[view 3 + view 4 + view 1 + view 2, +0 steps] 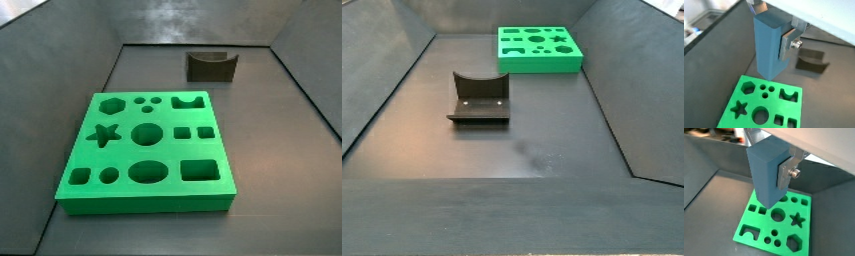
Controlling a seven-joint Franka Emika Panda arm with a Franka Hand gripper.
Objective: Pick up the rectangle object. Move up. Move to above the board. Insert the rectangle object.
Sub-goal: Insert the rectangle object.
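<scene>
The gripper (769,30) shows in both wrist views, also here (767,163), and is shut on the rectangle object (769,47), a tall slim blue-grey block held upright. A silver finger (785,45) with a bolt presses one side; another finger tip shows on the far side. The block (766,178) hangs above the board (774,225), a bright green slab with star, hexagon, round and square holes. Its lower end is over the board's edge (761,107). Neither the gripper nor the block shows in the side views, where the board (150,150) lies flat on the floor (540,48).
A dark brown block with a curved notch (211,65) stands on the dark floor beyond the board, seen also in a wrist view (811,61) and a side view (480,98). Dark sloping walls (307,90) enclose the bin.
</scene>
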